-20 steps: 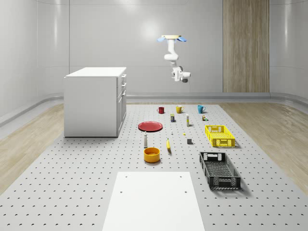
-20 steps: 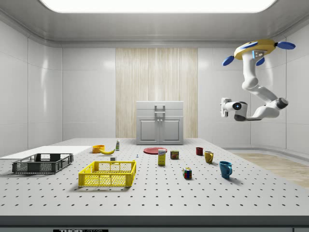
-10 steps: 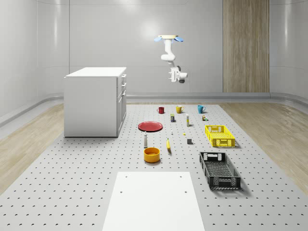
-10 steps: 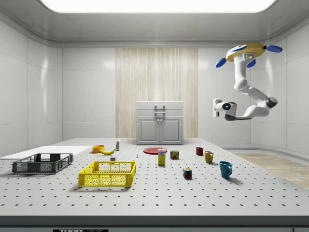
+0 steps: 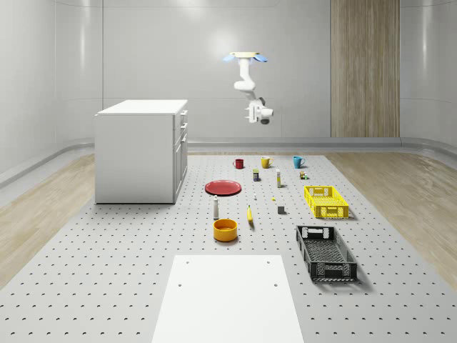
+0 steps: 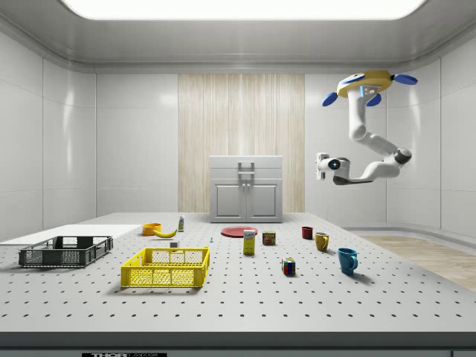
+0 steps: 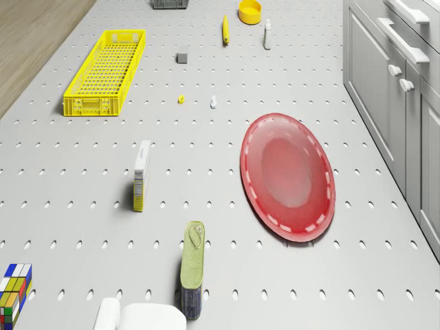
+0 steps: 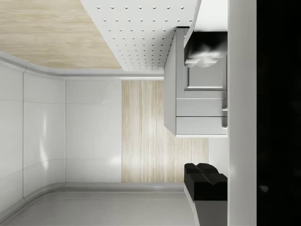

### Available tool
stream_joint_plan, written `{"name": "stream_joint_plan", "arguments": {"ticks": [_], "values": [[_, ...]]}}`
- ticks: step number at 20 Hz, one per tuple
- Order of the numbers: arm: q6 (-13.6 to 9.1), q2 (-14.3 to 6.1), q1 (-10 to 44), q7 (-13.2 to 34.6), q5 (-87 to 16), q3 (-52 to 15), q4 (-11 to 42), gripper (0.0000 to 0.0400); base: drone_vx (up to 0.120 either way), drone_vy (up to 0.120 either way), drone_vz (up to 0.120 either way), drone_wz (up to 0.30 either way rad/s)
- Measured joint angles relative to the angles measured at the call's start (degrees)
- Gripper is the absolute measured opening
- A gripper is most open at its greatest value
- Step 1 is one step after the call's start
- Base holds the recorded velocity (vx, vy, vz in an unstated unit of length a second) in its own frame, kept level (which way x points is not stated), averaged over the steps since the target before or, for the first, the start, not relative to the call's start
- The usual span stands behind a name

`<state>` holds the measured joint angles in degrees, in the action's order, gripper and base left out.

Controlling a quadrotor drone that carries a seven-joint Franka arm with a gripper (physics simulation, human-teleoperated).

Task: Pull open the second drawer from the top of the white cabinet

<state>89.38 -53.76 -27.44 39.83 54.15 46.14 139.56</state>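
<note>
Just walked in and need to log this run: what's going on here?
A drone with an arm hovers high above the far end of the table, near the mugs. Its gripper points at the white cabinet but is well short of it. All the drawers look closed; the second drawer is untouched.

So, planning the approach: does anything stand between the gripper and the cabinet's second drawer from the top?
Nothing visible does. The drone hovers high over the table's far end, and the gripper hangs in open air facing the white cabinet. The mugs and the red plate sit far below that line.
</note>
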Motion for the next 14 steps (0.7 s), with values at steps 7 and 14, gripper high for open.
{"name": "stream_joint_plan", "arguments": {"ticks": [7,14], "values": [[1.7,-1.7,-1.9,1.0,-1.2,0.8,0.2,0.0300,0.120,-0.120,0.000,0.000],[3.2,-3.3,-3.5,2.0,-2.4,1.4,0.4,0.0300,0.120,-0.120,0.000,0.000]]}}
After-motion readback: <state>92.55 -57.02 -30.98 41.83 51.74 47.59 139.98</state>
